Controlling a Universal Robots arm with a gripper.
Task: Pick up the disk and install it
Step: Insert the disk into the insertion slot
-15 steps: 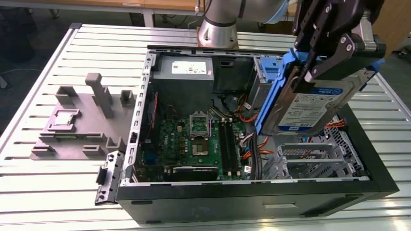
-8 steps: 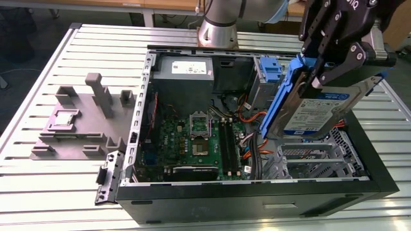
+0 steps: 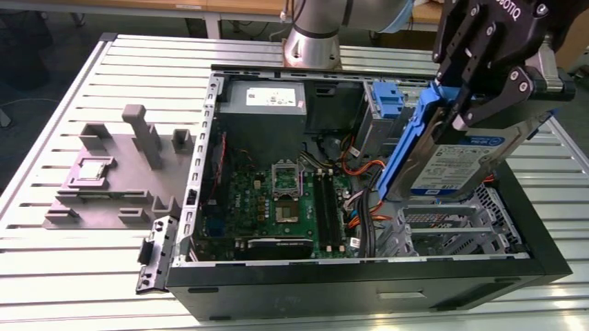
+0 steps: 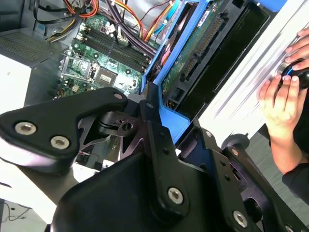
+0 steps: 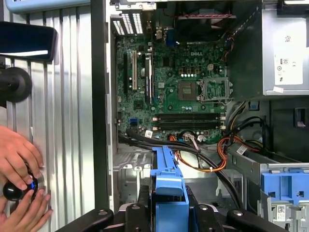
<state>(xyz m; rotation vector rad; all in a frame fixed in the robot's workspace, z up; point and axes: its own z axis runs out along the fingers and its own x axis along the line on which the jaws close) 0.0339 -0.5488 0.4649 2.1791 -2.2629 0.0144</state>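
Clamped in my gripper (image 3: 483, 103) is the disk (image 3: 457, 164); the fingers are closed across its upper end and blue carrier rails. Disk attitude: tilted, label toward the exterior camera, lower end hanging just above the open computer case (image 3: 368, 279) on the exterior view's right. A perforated metal drive cage (image 3: 442, 227) sits directly beneath it. In both wrist views the blue rail runs out from between my finger links toward the case interior.

Next inward lies the motherboard (image 3: 276, 200), with orange and black cables (image 3: 354, 169) routed between board and cage. At the far wall a blue caddy (image 3: 387, 100) stands upright beside a grey power supply box (image 3: 262, 100) bearing a white sticker.

Outside the case, a grey fixture (image 3: 120, 172) rests on the slatted table (image 3: 55, 276) at the exterior view's left. In the first wrist view, a person's hands (image 5: 19, 159) rest on a dark knob (image 5: 14, 189) on the table.
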